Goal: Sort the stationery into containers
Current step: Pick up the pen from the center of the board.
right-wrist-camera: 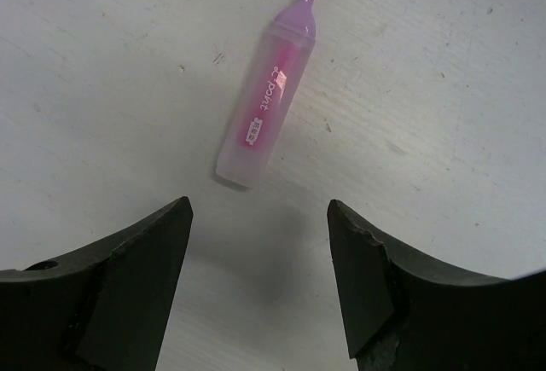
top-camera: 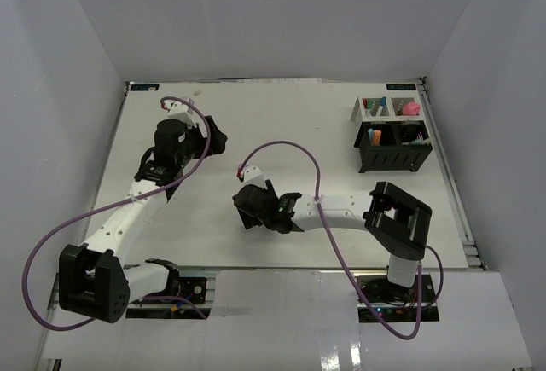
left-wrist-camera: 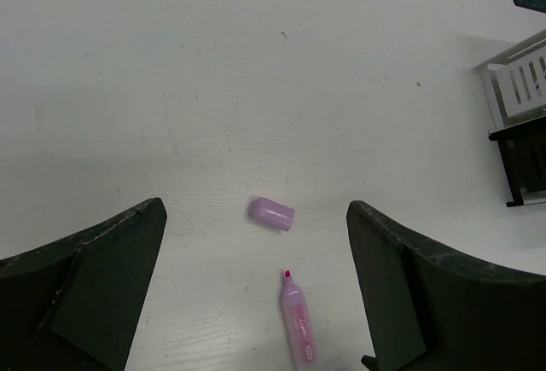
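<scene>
An uncapped pink marker [right-wrist-camera: 266, 111] lies flat on the white table, its tip pointing away from my right gripper [right-wrist-camera: 258, 209]. That gripper is open, and the marker's blunt end lies just ahead of the gap, touching neither finger. The marker's pink cap [left-wrist-camera: 271, 214] lies loose a little beyond the tip of the marker [left-wrist-camera: 298, 324]. My left gripper [left-wrist-camera: 256, 209] hovers wide open above the cap, holding nothing. The containers stand at the far right: a black organizer [top-camera: 394, 161] joined to white mesh compartments [top-camera: 363, 111]. From above, the marker and cap are hidden by my right gripper [top-camera: 246, 209].
The black organizer holds several items, including an orange one [top-camera: 373, 136]; something pink [top-camera: 411, 108] sits in a white compartment. My left gripper [top-camera: 217, 141] and the right one are close together mid-table. A purple cable [top-camera: 281, 145] loops above the right arm.
</scene>
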Available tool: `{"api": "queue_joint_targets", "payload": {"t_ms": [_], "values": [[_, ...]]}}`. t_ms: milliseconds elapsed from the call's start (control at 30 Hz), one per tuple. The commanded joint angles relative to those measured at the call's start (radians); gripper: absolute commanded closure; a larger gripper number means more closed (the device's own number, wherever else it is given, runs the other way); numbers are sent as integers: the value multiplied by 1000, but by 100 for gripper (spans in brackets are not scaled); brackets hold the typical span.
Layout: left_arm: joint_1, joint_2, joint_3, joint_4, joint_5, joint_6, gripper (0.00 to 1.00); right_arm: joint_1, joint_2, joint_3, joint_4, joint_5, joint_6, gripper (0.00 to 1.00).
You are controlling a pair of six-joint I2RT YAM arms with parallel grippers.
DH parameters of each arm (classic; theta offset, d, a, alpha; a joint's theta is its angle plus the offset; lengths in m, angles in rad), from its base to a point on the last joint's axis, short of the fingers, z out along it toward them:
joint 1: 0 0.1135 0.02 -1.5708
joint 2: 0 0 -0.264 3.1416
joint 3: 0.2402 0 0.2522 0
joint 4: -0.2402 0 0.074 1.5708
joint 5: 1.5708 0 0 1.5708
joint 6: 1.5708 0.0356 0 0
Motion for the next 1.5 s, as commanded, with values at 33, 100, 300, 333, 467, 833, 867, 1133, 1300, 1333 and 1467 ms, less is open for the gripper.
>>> {"api": "queue_joint_targets", "payload": {"t_ms": [33, 100, 300, 333, 467, 833, 867, 1133, 1300, 1333, 1467], "values": [[16, -17, 39, -4, 15, -15, 2, 10, 42, 54, 15, 30, 45, 30], [23, -15, 37, -1, 24, -21, 2, 10, 59, 56, 25, 25, 54, 31], [30, -12, 37, 0, 35, -26, 2, 16, 103, 62, 51, 24, 68, 35], [30, -12, 37, 2, 37, -27, 2, 16, 111, 65, 51, 27, 70, 35], [32, -6, 36, 3, 46, -32, 2, 17, 142, 65, 55, 48, 73, 38], [36, 3, 37, 3, 61, -40, 2, 17, 148, 25, 65, 76, 91, 49], [36, 3, 37, 3, 61, -41, 2, 16, 151, 20, 65, 86, 94, 50], [38, 14, 37, 2, 74, -49, 2, 7, 165, 10, 71, 93, 120, 52], [39, 17, 37, 0, 77, -52, 2, 1, 174, 16, 71, 99, 132, 49], [39, 19, 36, 2, 75, -52, 2, -2, 174, 14, 71, 100, 139, 49], [41, 20, 39, 3, 81, -57, 2, -12, 177, 2, 71, 100, 148, 50]]}}
